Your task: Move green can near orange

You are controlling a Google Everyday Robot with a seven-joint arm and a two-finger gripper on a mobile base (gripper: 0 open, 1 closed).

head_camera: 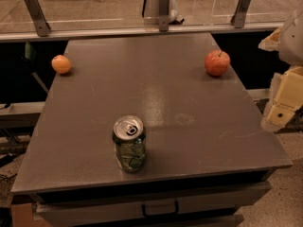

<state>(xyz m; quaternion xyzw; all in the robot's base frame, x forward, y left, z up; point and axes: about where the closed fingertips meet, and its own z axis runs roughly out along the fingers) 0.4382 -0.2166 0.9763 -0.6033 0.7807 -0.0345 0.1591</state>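
The green can [129, 144] stands upright near the front edge of the grey table [156, 93], its silver top and pull tab facing up. The orange [61, 64] lies at the table's far left edge. My gripper [284, 96] shows as pale cream parts at the right edge of the view, off the table's right side and well away from the can. It holds nothing that I can see.
A red apple [217, 63] with a stem sits at the far right of the table. A glass railing with metal posts [163, 8] runs behind the table. A drawer with a handle [160, 207] is below the front edge.
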